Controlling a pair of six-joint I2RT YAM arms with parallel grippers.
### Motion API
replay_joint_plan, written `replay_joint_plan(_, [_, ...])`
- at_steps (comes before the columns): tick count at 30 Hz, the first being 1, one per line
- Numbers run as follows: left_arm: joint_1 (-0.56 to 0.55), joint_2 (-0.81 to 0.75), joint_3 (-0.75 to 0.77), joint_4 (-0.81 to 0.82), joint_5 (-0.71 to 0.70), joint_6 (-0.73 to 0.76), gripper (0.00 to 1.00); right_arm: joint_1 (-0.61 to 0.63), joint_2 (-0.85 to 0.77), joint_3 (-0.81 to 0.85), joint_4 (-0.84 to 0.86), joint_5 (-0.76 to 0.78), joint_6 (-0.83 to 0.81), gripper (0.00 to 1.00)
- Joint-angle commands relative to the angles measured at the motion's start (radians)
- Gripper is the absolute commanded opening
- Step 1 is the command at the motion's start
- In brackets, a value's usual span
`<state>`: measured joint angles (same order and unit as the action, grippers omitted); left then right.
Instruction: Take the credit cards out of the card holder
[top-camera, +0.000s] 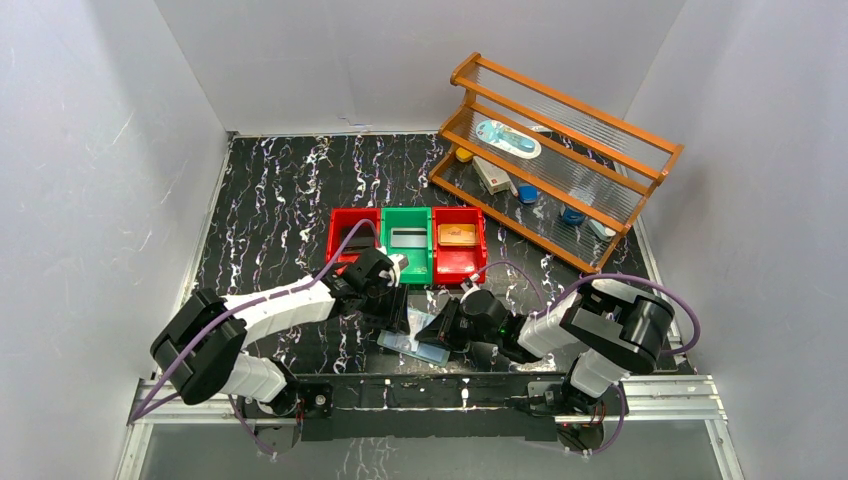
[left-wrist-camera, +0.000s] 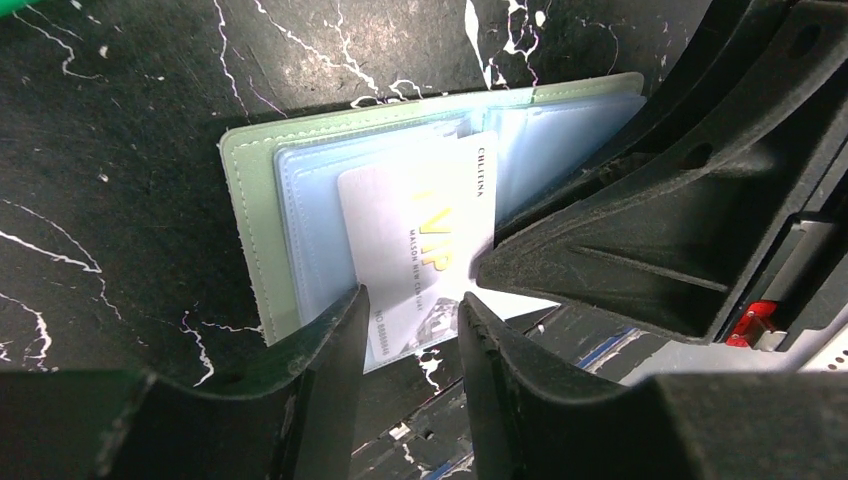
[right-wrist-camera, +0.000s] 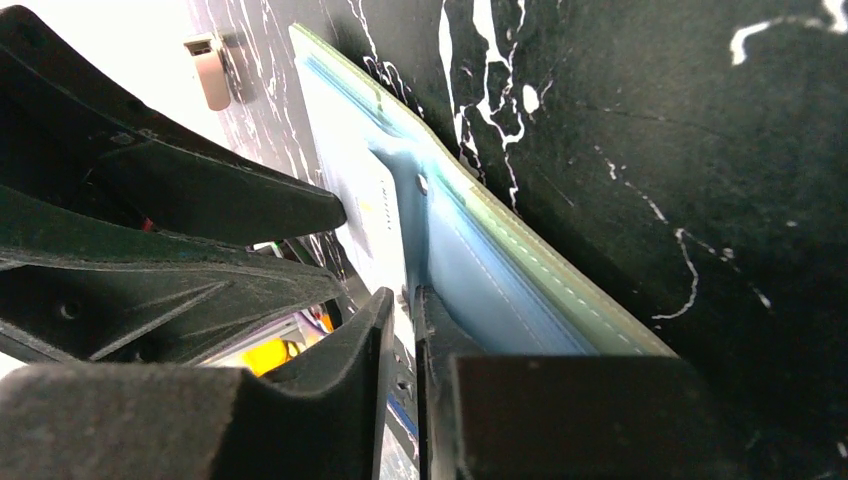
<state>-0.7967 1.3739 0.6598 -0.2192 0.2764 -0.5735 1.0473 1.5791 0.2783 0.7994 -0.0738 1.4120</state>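
The sage-green card holder (left-wrist-camera: 248, 200) lies open on the black table near the front edge, also in the top view (top-camera: 418, 347). A silvery-white VIP card (left-wrist-camera: 415, 225) sticks halfway out of its pale blue sleeve. My left gripper (left-wrist-camera: 410, 300) is open, its fingers straddling the card's free lower edge. My right gripper (right-wrist-camera: 403, 297) is shut, its tips pinching the card's edge. In the top view both grippers, left (top-camera: 392, 302) and right (top-camera: 442, 330), meet over the holder.
Three bins stand behind the holder: red (top-camera: 338, 222) with a dark card, green (top-camera: 386, 232) with a grey card, red (top-camera: 478, 252) with a tan-gold card. A wooden rack (top-camera: 560, 150) stands at the back right.
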Motion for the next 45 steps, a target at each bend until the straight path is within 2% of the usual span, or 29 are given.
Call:
replay_joint_plan(1, [-0.005,0.013,-0.039,-0.029,0.004,0.014,0.37,0.002,0.001,-0.024,-0.018,0.042,-0.025,0.25])
replay_joint_plan(4, [-0.006,0.01,-0.046,-0.031,0.002,0.014,0.36,0.0,-0.006,-0.02,-0.015,0.057,-0.025,0.3])
replay_joint_plan(7, [-0.006,0.005,-0.047,-0.038,-0.004,0.015,0.35,0.0,-0.004,-0.011,-0.02,0.064,-0.031,0.3])
replay_joint_plan(14, [-0.005,-0.034,-0.024,-0.097,-0.049,0.029,0.35,0.0,-0.033,-0.027,-0.054,0.078,-0.035,0.14])
replay_joint_plan(19, [-0.004,-0.06,0.01,-0.147,-0.081,0.048,0.35,-0.001,-0.07,-0.062,-0.077,0.088,-0.025,0.11])
replay_joint_plan(27, [-0.005,-0.103,0.06,-0.163,-0.076,0.042,0.36,0.002,-0.057,-0.106,0.001,0.065,0.022,0.12])
replay_joint_plan(33, [-0.005,-0.135,0.081,-0.096,0.061,0.053,0.42,0.006,0.004,-0.083,0.048,0.051,0.03,0.13])
replay_joint_plan(37, [-0.006,-0.08,0.064,-0.048,0.111,0.051,0.45,0.008,0.026,-0.086,0.076,0.057,0.045,0.14])
replay_joint_plan(45, [-0.007,0.037,0.021,-0.032,0.046,0.028,0.4,0.008,0.009,-0.113,0.087,0.077,0.06,0.19])
